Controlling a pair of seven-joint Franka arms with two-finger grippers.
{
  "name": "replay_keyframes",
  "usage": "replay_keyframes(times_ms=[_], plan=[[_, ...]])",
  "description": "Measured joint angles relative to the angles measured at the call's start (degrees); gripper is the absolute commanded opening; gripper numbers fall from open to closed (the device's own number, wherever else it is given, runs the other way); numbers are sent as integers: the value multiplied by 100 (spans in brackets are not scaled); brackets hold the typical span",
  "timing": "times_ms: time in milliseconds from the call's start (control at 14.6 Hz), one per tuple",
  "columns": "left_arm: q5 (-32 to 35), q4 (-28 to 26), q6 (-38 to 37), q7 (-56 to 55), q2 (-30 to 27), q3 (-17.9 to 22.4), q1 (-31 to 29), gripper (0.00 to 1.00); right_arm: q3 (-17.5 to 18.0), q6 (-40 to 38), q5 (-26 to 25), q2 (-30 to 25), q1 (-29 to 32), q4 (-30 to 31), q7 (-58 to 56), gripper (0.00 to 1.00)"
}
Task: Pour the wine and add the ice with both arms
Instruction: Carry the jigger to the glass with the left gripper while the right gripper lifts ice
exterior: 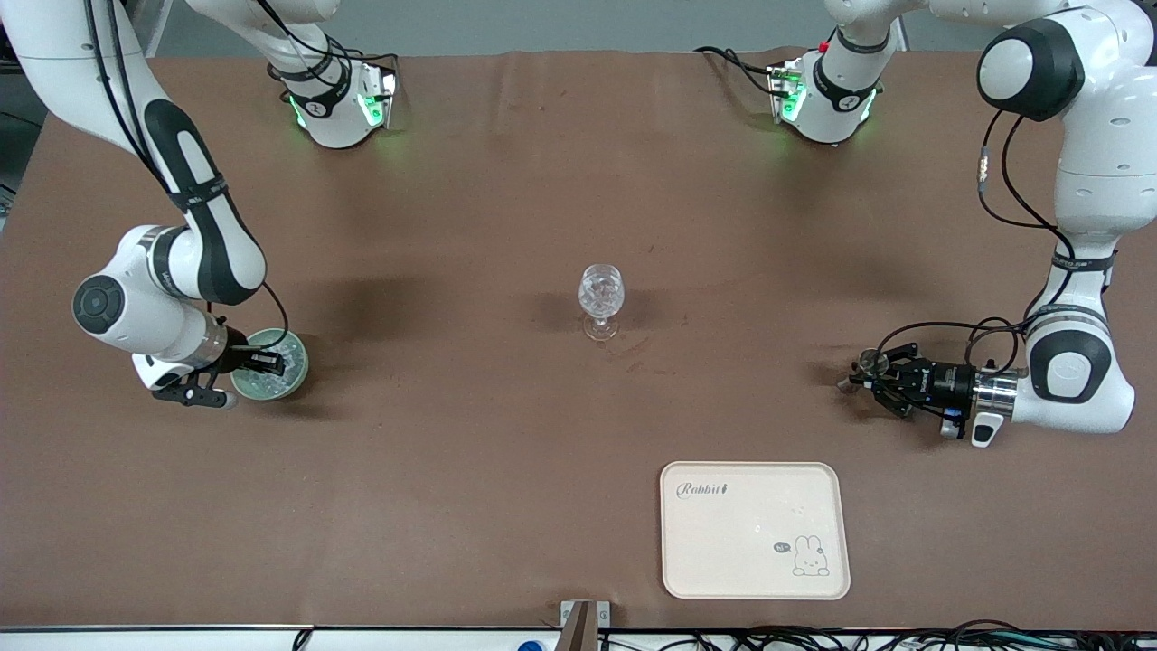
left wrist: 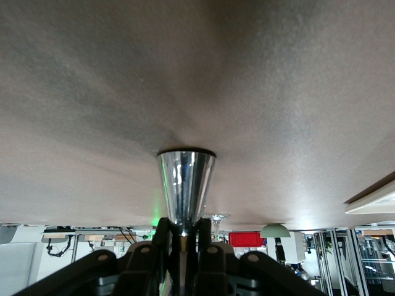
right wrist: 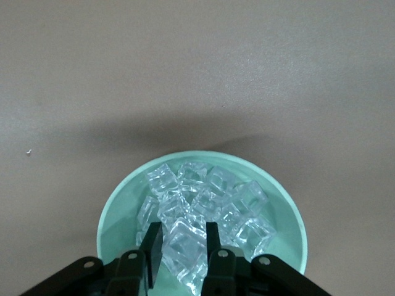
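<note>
Brown cloth is covering the whole table. At the right arm's end, the right gripper is pinching one ice cube inside the green bowl. Midway, the stemmed glass is standing upright, well apart from both arms. At the left arm's end, the left gripper is clamping the steel jigger upright at its waist.

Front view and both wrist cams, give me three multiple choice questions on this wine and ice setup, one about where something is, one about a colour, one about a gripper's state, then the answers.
1. Where are the ice cubes piled?
A. in the bowl
B. on the tray
C. loose on the table

2. What colour is the bowl?
A. red
B. pale green
C. black

3. What is the left gripper doing?
A. hanging open over the tray
B. holding the stemmed glass
C. shut on the jigger

Answers: 1 A, the right wrist view shows cubes heaped inside it. 2 B, its rim is mint green. 3 C, its fingers pinch the jigger's narrow waist.
</note>
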State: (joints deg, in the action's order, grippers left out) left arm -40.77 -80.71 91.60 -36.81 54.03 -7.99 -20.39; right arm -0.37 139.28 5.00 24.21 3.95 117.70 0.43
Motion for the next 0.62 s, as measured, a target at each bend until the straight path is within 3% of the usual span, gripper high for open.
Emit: replay_keyframes(times_ms=[274, 615], plan=[[-8, 38, -1, -83, -1, -210, 17, 0, -4, -463, 13, -13, 20, -353, 46, 6], [-22, 187, 50, -1491, -180, -1092, 65, 0, -14, -2664, 14, -495, 139, -1782, 48, 7]])
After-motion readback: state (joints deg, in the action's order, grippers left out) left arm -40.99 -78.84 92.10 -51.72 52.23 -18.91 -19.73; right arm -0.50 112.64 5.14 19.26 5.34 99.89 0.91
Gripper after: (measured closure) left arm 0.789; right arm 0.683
